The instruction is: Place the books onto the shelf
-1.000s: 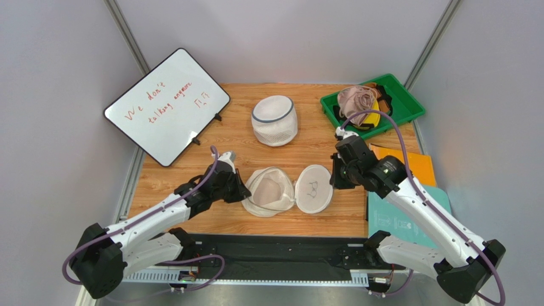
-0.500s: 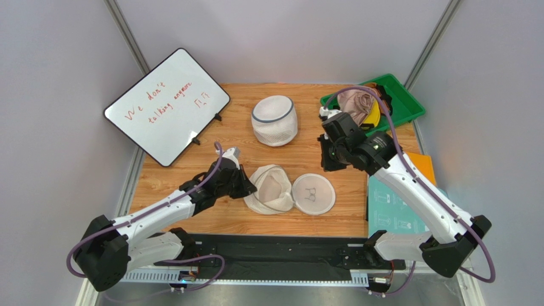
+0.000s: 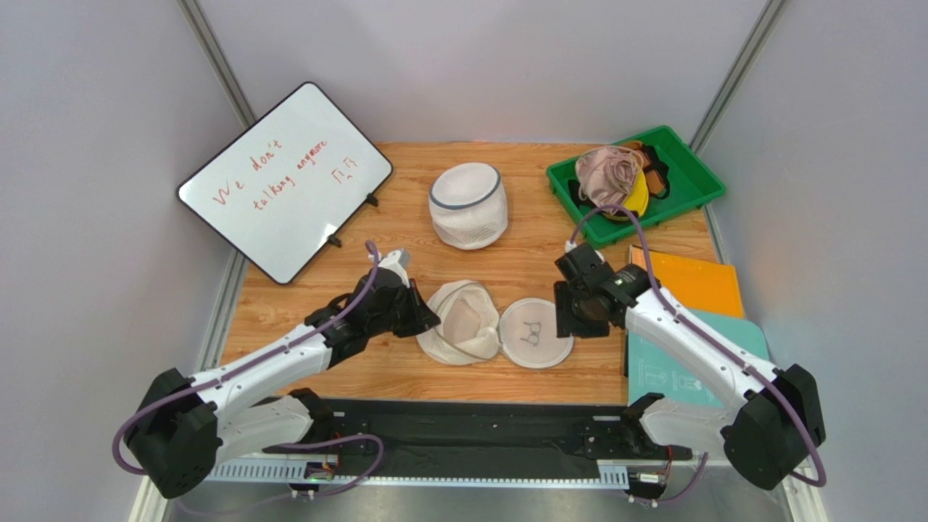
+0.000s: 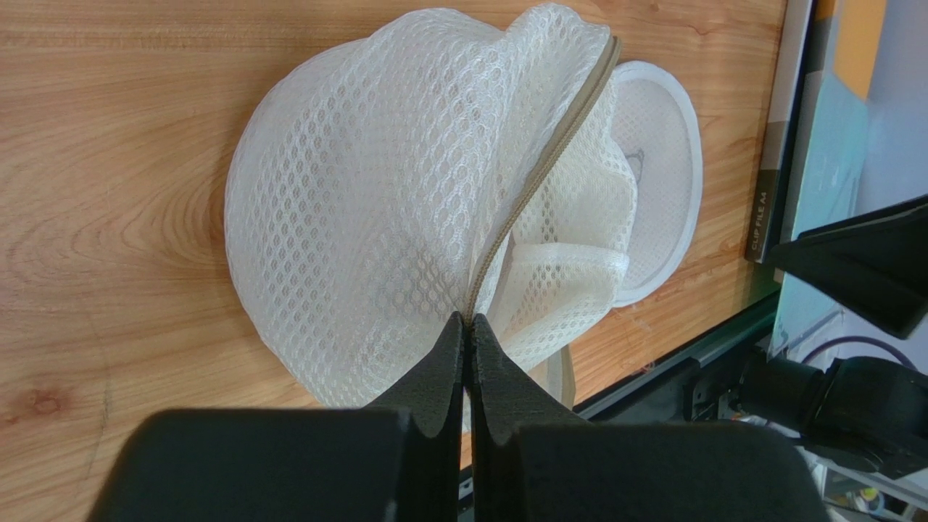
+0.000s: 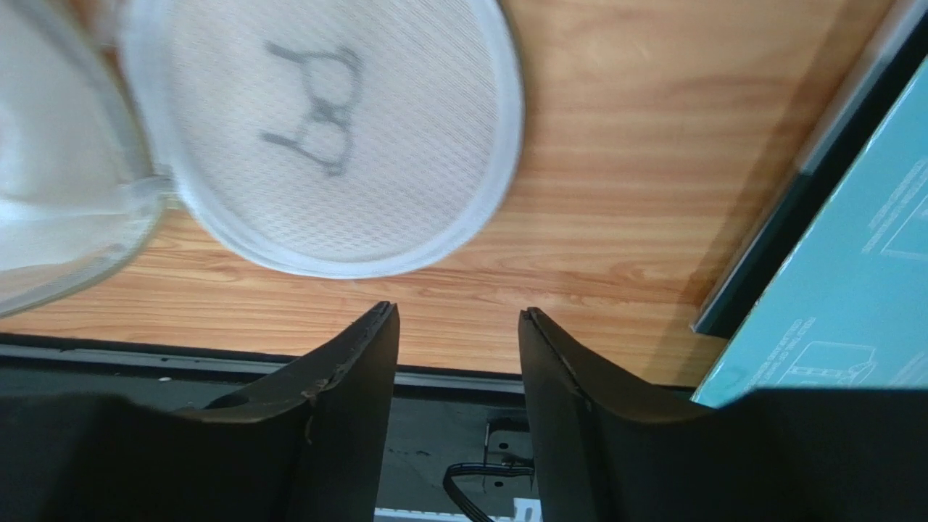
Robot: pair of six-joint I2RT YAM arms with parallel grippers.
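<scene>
Left hand [image 4: 471, 319] clamps the mesh bag [image 4: 359, 207] at its zip edge, seemingly to hold it open; right hand [image 5: 458, 314] hangs spread and empty beside its round flap [image 5: 327, 141].

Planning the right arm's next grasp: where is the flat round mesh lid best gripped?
Probably pinch the rim of the round mesh lid at its right edge, from above, nearest the right gripper. It lies flat on the table, and its left edge meets the mesh bag.
</scene>
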